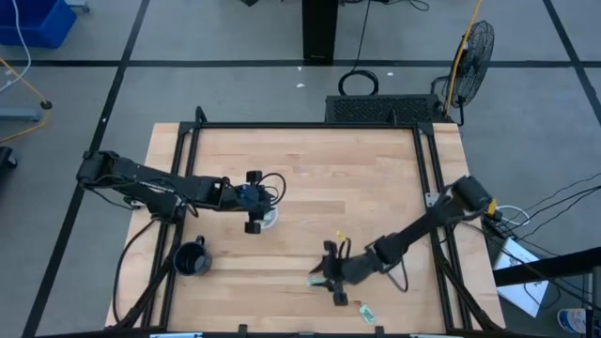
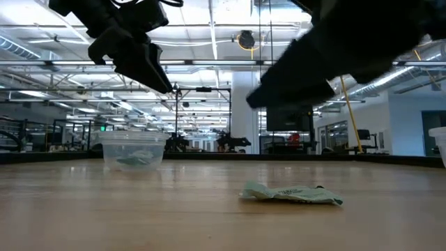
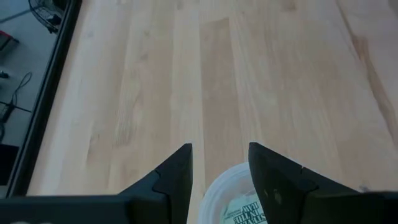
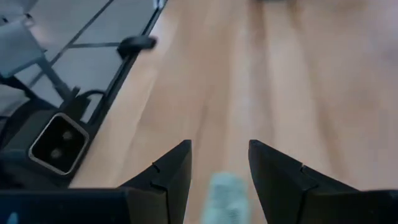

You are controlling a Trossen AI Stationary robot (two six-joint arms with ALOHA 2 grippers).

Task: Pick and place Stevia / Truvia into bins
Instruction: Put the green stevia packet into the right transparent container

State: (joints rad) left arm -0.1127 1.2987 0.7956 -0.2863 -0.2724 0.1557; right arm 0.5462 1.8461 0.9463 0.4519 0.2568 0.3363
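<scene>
A clear cup point(image 1: 269, 218) stands on the table with green-and-white sachets inside point(image 3: 244, 210); the low view shows it too point(image 2: 132, 150). My left gripper point(image 1: 254, 205) hovers open just above its rim point(image 3: 219, 167). My right gripper point(image 1: 331, 272) is open near the table's near edge, raised off the wood. A pale green sachet point(image 4: 225, 193) shows below and between its fingers; in the high view it lies by the gripper point(image 1: 315, 280). Another sachet point(image 1: 366, 313) lies flat on the table nearer the edge point(image 2: 293, 193).
A black mug point(image 1: 191, 258) with a handle stands near the table's left near corner. A whitish cup-like thing point(image 2: 440, 145) is cut off at the low view's right edge. The table's middle and far half point(image 1: 329, 160) are bare wood. A black frame rail point(image 1: 188, 178) runs around the table.
</scene>
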